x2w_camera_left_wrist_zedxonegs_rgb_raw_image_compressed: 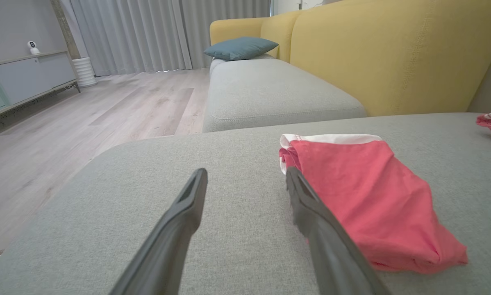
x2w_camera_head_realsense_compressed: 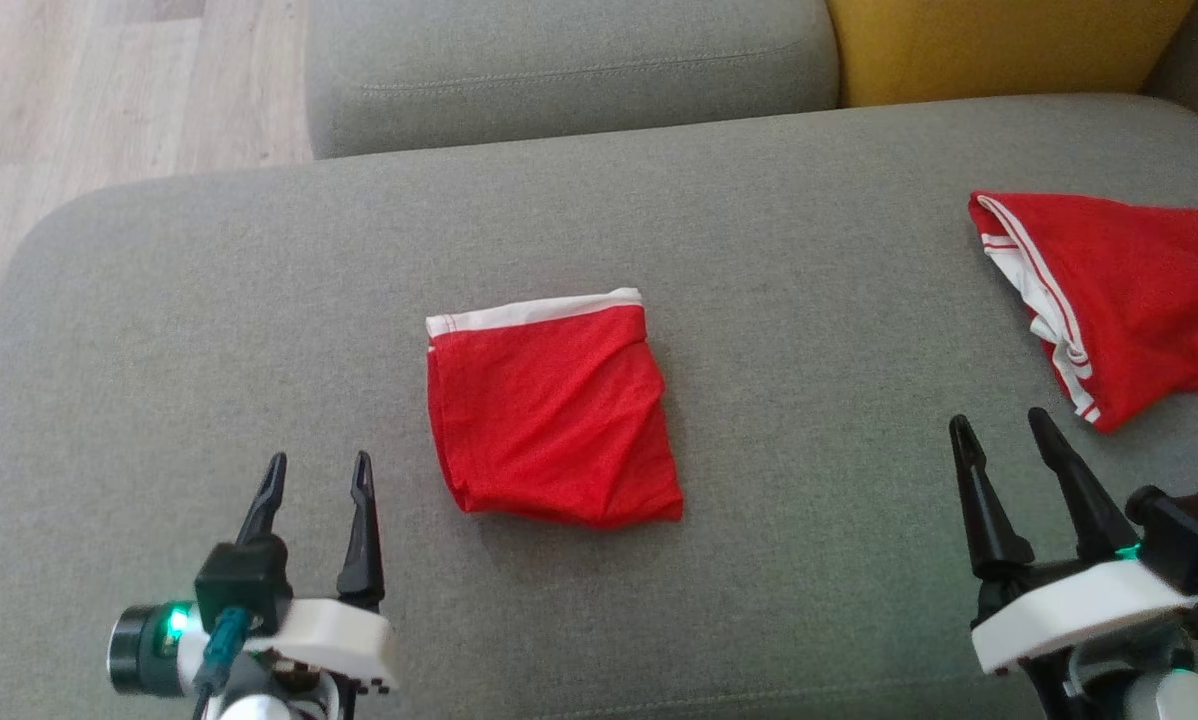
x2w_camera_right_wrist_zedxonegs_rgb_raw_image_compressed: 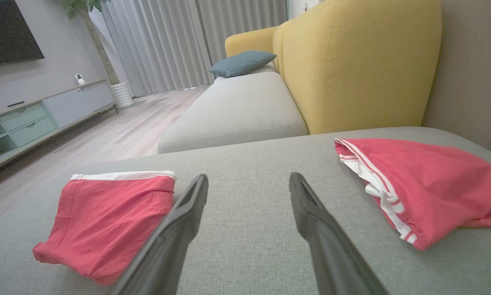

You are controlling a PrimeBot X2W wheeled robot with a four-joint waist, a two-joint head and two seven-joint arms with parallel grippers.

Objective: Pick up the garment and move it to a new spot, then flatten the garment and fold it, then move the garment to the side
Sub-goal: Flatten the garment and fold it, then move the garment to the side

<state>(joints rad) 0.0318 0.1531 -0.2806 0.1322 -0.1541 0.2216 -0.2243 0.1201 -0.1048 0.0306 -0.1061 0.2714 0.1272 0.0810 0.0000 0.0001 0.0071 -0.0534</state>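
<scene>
A folded red garment (x2w_camera_head_realsense_compressed: 554, 415) lies mid-frame on the grey sofa seat (x2w_camera_head_realsense_compressed: 209, 300). My left gripper (x2w_camera_head_realsense_compressed: 319, 457) at lower left and my right gripper (x2w_camera_head_realsense_compressed: 998, 416) at lower right are both open and empty. The garment looks light, soft and floppy, so I would pinch its lower edge through all layers.

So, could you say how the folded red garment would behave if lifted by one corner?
Probably floppy: the folded red garment is thin creased cloth, so layers would likely droop open. Likely light; it lies flat on the cushion.
</scene>
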